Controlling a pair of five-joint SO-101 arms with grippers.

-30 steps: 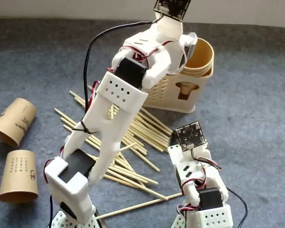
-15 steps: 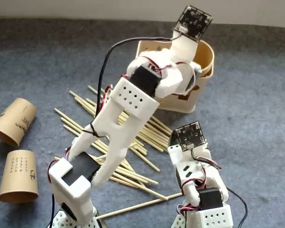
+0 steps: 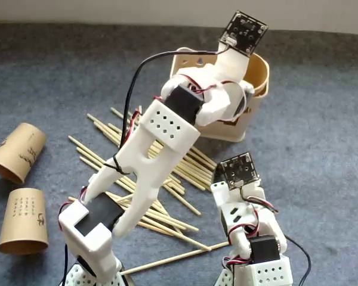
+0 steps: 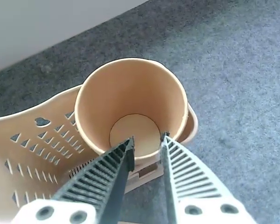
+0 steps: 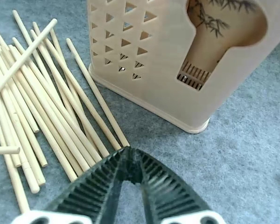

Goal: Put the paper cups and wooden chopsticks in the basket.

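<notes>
Your left tool (image 4: 147,138) has come down over the paper cup (image 4: 130,100), partly open and empty, with the cup in the basket (image 4: 35,151) at twelve o'clock; two cups (image 3: 17,152) and chopsticks (image 5: 51,112) remain.

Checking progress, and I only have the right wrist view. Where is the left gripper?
Observer: The left gripper hangs open just above the tan paper cup, which stands upright in the cream plastic basket.
Operator: Anything inside that cup?
Observer: No, its bare bottom shows.
Operator: Any cups outside the basket?
Observer: Yes. A brown paper cup and a second paper cup lie on their sides on the grey carpet.
</notes>
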